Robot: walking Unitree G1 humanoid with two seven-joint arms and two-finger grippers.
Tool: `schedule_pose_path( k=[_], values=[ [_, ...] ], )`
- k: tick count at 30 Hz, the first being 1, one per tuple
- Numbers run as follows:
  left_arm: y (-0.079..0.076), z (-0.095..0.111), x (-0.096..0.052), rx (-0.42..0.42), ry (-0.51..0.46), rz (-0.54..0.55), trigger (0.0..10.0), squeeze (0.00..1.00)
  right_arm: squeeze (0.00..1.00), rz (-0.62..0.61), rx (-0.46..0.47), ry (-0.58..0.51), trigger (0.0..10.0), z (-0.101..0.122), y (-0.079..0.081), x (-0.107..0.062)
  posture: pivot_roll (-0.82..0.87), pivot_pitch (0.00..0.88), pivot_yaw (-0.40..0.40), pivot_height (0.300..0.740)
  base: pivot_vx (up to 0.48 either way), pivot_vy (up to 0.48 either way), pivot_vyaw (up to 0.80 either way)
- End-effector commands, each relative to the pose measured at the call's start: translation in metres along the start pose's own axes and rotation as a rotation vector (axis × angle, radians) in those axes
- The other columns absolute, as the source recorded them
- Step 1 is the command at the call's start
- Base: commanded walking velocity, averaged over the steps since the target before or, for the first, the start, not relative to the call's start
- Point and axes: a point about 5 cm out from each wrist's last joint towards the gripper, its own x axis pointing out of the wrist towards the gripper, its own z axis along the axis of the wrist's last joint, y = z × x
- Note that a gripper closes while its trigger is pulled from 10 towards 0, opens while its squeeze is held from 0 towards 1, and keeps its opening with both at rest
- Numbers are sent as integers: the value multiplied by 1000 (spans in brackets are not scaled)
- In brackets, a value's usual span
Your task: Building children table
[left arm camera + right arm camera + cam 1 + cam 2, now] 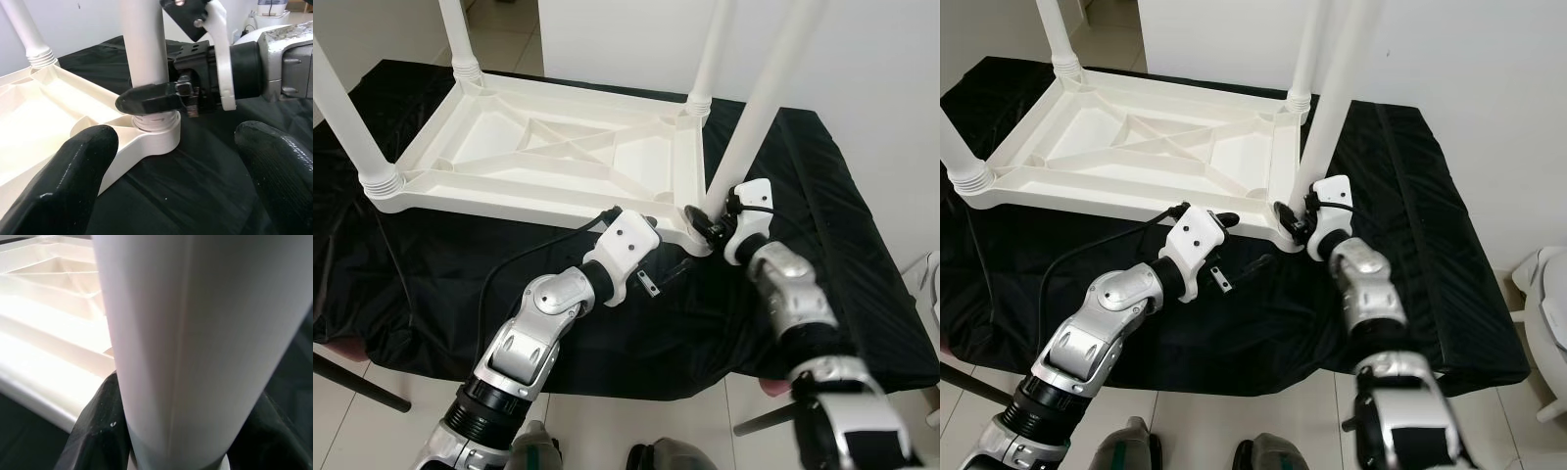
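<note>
A black cloth (842, 245) covers the whole work surface, and on it lies the white plastic table top (558, 157) turned upside down, its ribbed underside facing up, spread across the far and left part of the cloth. Four white legs rise from its corners: one at the near left (347, 117), one at the far left (458, 34), one at the far right (710, 59), and the near-right leg (764, 98), which leans up and to the right from its corner socket (156, 139). The right arm reaches forward from the near right, elbow bent, its wrist tipped toward that socket; the right gripper (703, 221) is closed around the base of the near-right leg, one black finger (146, 99) wrapped across the tube just above the socket. The left arm comes in from the near left, forearm angled up and to the right, and the left gripper (671, 266) hovers spread open just near of the same corner, low over the cloth, holding nothing. I can read no lettering on any of it.
</note>
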Motion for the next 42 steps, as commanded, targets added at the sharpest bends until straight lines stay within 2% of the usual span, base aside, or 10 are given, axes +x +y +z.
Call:
schedule_pose_path(
  k=[1, 9, 22, 23, 24, 25, 32, 38, 39, 42],
  values=[
    [-3, 0, 0, -4, 1, -12, 10000, 0, 0, -96, -4, -2, 10000, 1, -5, -4, -18, 0, -55, 740, 0, 0, 0],
    [-5, 0, 1, -9, 3, -21, 10000, 0, 0, -436, -44, 1, 10000, 1, 23, -28, -14, 5, -59, 740, 0, 0, 0],
    [-6, -1, 1, -10, 4, -16, 10000, 0, 0, -448, -32, 48, 10000, 4, 32, -32, -5, 0, -73, 740, 0, 0, 0],
    [-6, -1, 0, -11, 4, -14, 10000, 0, 557, -449, -22, 49, 10000, 5, 31, -32, -5, 0, -73, 740, 0, 0, 0],
    [-6, -1, 0, -11, 4, -14, 10000, 0, 557, -449, -22, 49, 10000, 5, 31, -32, -5, 0, -73, 740, 0, 0, 0],
    [-7, -2, 0, -11, 5, -13, 10000, 0, 1000, -432, -9, 35, 10000, 7, 29, -31, -5, 0, -75, 740, 0, 0, 0],
    [-7, -2, 1, -10, 4, -13, 10000, 0, 1000, -401, 15, -18, 10000, 12, 21, -31, -4, 0, -84, 740, 0, 0, 0],
    [-7, -1, 1, -8, 1, -10, 10000, 0, 1000, -228, 54, -49, 10000, 13, 21, -27, -5, 0, -84, 740, 0, 0, 0],
    [-6, -1, 1, -7, 2, -12, 10000, 0, 0, -140, 58, -43, 10000, 12, 20, -25, -7, 0, -81, 740, 0, 0, 0],
    [-6, -1, 1, -5, 2, -14, 10000, 0, 0, 18, 31, -37, 10000, 10, 16, -24, -7, 0, -78, 740, 0, 0, 0]
  ],
)
